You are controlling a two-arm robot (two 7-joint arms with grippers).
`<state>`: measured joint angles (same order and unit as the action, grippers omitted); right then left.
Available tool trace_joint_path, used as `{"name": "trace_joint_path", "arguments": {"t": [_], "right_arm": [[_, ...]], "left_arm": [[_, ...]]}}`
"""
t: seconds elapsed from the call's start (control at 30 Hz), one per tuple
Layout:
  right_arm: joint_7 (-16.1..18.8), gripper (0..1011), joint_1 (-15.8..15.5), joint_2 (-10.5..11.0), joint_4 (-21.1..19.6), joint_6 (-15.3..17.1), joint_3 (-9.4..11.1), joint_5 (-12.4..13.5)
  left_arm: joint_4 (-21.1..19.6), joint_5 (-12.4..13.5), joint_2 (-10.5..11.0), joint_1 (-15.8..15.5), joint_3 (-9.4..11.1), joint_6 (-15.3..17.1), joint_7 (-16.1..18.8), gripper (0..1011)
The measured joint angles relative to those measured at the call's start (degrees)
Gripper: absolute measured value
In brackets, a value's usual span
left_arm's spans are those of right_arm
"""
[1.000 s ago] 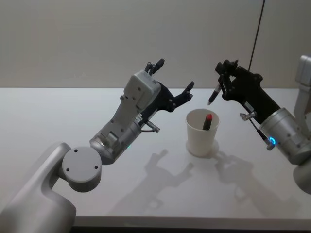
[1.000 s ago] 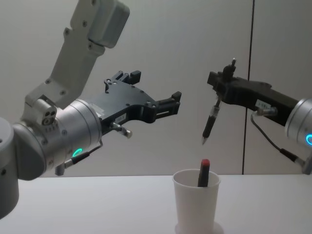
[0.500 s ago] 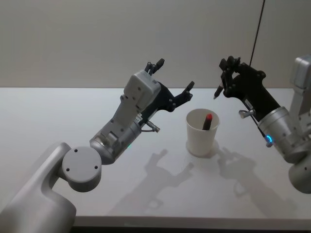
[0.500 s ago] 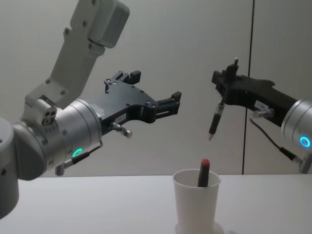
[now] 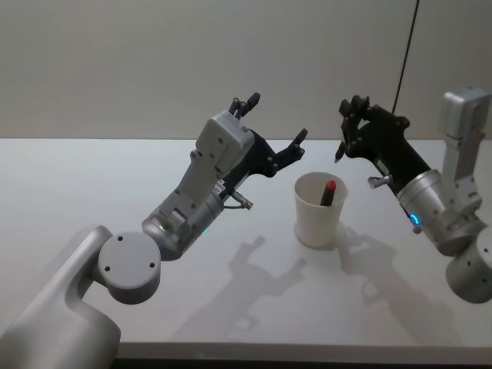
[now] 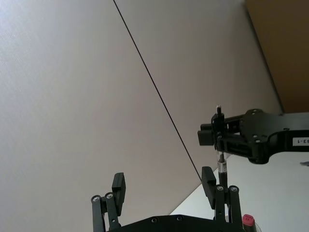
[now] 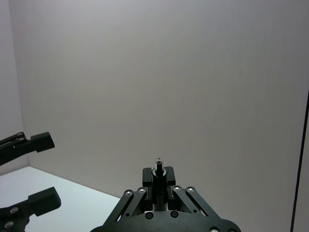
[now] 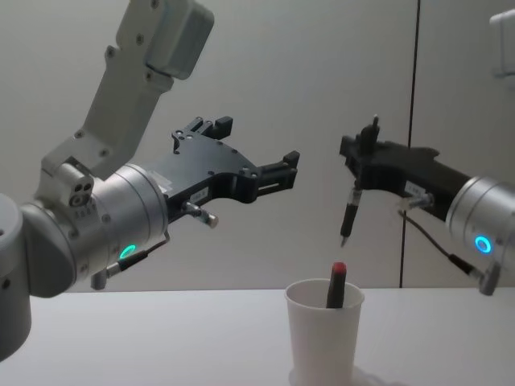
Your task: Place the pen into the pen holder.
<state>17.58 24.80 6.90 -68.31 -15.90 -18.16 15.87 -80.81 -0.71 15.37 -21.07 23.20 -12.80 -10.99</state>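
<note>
A dark slim pen [image 8: 348,215] hangs tip down from my right gripper [image 8: 359,158], which is shut on its upper end. The pen's tip stands a short way above the pen holder [image 8: 324,342], a white paper cup on the table, over its right half. In the head view the same pen [image 5: 339,152] hovers over the cup's [image 5: 319,214] far right rim. A red-capped pen [image 8: 335,286] leans inside the cup. My left gripper [image 5: 275,119] is held open in the air to the left of the cup, holding nothing.
The white table [image 5: 92,192] runs wide around the cup. A plain wall with a thin dark vertical line [image 8: 414,80] stands behind. The left arm's large grey forearm [image 5: 192,200] reaches across the table's left middle.
My right arm has re-posed, its gripper sinking slightly and shifting left with the pen, which still hangs upright above the cup. The left arm has not moved.
</note>
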Motion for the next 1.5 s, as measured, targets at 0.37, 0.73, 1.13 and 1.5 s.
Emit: {"name": "trace_joint_path", "arguments": {"t": [0.37, 0.73, 1.13, 1.5], "right_arm": [[0.46, 143, 2.40, -1.26, 4.84, 2.65, -0.31, -0.94], [0.98, 257, 4.04, -2.08, 8.25, 3.69, -0.50, -1.48], [1.43, 616, 4.70, -2.36, 9.51, 4.00, -0.42, -1.26], [1.57, 957, 4.89, -2.44, 9.84, 4.01, -0.30, -0.82]], "left_arm": [[0.00, 0.00, 0.00, 0.00, 0.00, 0.00, 0.00, 1004], [0.00, 0.00, 0.00, 0.00, 0.00, 0.00, 0.00, 1004], [0.00, 0.00, 0.00, 0.00, 0.00, 0.00, 0.00, 1004], [0.00, 0.00, 0.00, 0.00, 0.00, 0.00, 0.00, 1004]]}}
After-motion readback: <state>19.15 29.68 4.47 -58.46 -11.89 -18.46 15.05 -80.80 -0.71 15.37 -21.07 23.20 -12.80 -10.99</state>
